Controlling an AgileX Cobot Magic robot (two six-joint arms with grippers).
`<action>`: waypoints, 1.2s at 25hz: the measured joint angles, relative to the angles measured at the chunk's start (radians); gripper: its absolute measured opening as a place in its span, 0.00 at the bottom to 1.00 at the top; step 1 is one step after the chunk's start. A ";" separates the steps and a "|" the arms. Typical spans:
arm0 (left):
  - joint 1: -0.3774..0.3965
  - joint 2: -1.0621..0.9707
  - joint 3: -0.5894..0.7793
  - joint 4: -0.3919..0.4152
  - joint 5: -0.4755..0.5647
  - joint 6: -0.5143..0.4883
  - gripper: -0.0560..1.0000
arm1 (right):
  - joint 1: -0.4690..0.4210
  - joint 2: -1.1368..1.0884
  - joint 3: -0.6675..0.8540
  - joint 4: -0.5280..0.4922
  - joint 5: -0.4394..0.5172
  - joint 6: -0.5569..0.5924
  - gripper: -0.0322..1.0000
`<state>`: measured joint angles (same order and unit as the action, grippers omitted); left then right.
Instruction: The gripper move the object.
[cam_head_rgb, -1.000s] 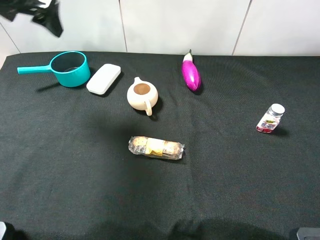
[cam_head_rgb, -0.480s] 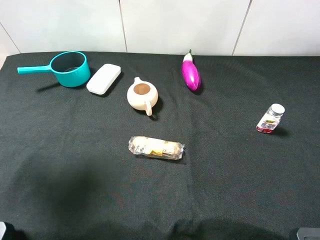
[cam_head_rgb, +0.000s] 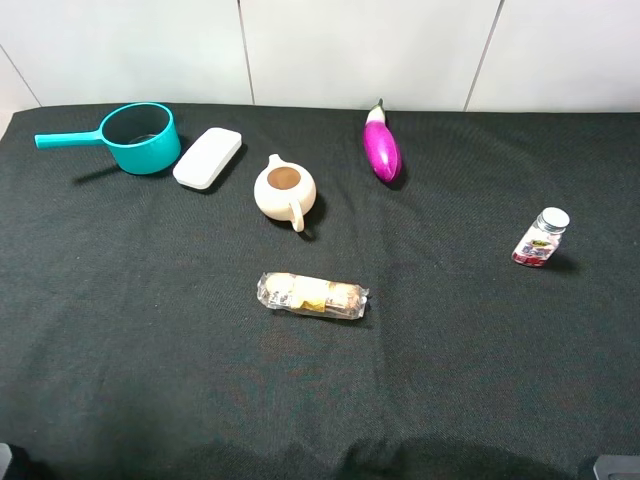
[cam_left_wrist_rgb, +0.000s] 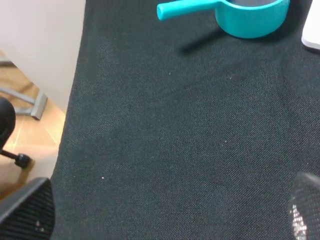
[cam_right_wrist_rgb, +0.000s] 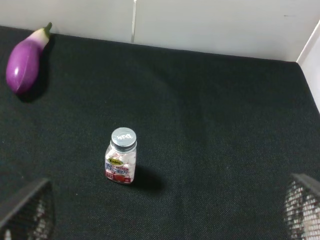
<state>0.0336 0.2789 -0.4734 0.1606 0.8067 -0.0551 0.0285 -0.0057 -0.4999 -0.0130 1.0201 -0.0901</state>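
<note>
The white case (cam_head_rgb: 208, 157) lies flat on the black worktop (cam_head_rgb: 150, 330), just beside the teal pot (cam_head_rgb: 140, 136) and near the cream teapot (cam_head_rgb: 285, 190). In the left wrist view only a sliver of its edge (cam_left_wrist_rgb: 313, 30) shows, past the pot, well ahead of the left hand (cam_left_wrist_rgb: 170, 220) and off to one side. That hand is spread wide and holds nothing; only its two tips (cam_left_wrist_rgb: 27, 210) peek in at the corners of its own view. The right hand (cam_right_wrist_rgb: 165, 212) is wide apart and empty too, and the case is far from it, out of its view. The case looks light, hard and smooth, so it may slip if the hand squeezes only a little. It looks stiff, so it should not bend. It is flat and low, so the tips would need to go right down to the cloth. I think the best place to grab is across the short way, at the middle of the long sides. The pot sits very close, so one tip has little room there.
</note>
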 joint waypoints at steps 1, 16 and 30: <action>0.000 -0.036 0.005 0.000 0.000 0.000 0.99 | 0.000 0.000 0.000 0.000 0.000 0.000 0.70; 0.000 -0.282 -0.020 -0.063 0.084 0.000 0.99 | 0.000 0.000 0.000 0.001 0.000 0.000 0.70; 0.015 -0.287 -0.025 -0.082 0.260 0.045 0.99 | 0.000 0.000 0.000 0.002 0.000 0.000 0.70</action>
<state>0.0488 -0.0080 -0.4987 0.0785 1.0669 -0.0104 0.0285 -0.0057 -0.4999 -0.0112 1.0201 -0.0901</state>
